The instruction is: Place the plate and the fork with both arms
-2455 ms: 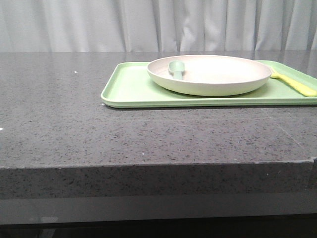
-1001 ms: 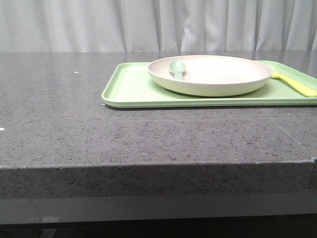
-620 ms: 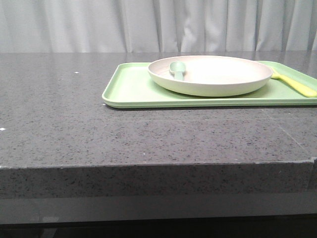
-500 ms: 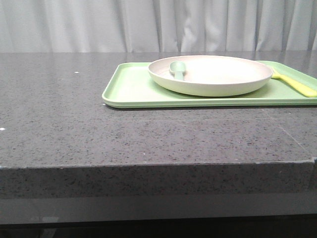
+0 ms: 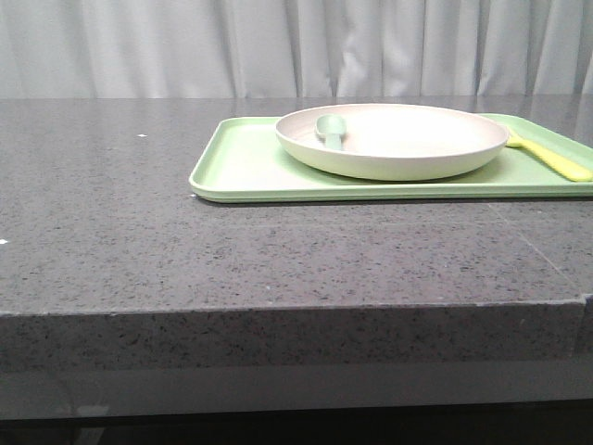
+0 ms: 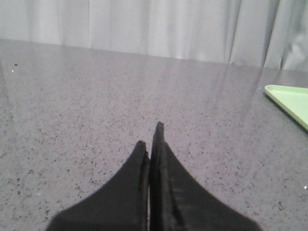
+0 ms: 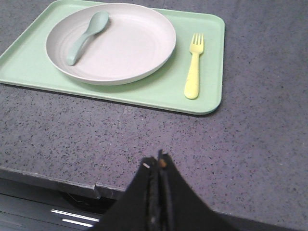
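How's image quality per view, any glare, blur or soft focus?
Front view: even light, faint sheen on the far table, plate sharp. Left wrist view: soft overall, pale streaks of curtain reflection on the table, shut left claw a dark silhouette. Right wrist view: sharpest, fork and spoon crisp, right claw dark.

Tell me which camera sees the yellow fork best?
The right wrist view: it looks down on the whole fork, prongs and handle, lying on the green tray beside the plate. The front view shows only part of the fork, side-on behind the plate's edge. The left wrist view shows no fork, only a tray corner.
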You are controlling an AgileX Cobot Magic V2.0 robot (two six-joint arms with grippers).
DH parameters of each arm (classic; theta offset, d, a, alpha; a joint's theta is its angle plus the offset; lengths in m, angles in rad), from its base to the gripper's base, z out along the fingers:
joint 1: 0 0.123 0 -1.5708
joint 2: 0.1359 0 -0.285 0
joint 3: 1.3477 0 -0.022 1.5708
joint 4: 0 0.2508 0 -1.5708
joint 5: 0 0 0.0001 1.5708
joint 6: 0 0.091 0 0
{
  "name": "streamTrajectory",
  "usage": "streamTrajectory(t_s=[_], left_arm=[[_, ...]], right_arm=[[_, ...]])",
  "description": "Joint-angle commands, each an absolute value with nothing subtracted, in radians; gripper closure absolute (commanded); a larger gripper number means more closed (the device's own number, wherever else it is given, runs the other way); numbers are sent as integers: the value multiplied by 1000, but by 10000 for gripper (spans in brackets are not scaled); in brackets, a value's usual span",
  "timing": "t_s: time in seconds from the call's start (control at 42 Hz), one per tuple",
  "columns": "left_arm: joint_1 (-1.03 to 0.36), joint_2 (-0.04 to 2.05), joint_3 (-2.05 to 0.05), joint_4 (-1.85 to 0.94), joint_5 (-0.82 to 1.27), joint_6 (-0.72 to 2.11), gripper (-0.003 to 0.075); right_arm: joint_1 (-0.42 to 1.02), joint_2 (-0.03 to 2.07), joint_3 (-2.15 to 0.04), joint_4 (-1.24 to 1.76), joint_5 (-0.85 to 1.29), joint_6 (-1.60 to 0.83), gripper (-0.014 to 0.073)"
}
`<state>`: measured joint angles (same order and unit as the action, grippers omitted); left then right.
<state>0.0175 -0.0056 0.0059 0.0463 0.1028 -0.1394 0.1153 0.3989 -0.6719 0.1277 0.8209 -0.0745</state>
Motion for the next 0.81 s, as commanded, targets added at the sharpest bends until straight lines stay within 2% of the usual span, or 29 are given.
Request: streamTrajectory(t_s=[0.0,0.381,0.62,0.786], left_arm=[[13,-29,10,53,0,-154,738],[11,-29,10,85,-75,-154,738],[-38,-29,10,105,-76,-154,738],[-38,-29,10,45,-76,-93,738]], right_arm=[[115,408,-700,132,753,-84,661],[115,408,-700,132,753,-84,661],[115,408,-700,132,753,-84,661],[115,408,-700,132,753,-84,661]])
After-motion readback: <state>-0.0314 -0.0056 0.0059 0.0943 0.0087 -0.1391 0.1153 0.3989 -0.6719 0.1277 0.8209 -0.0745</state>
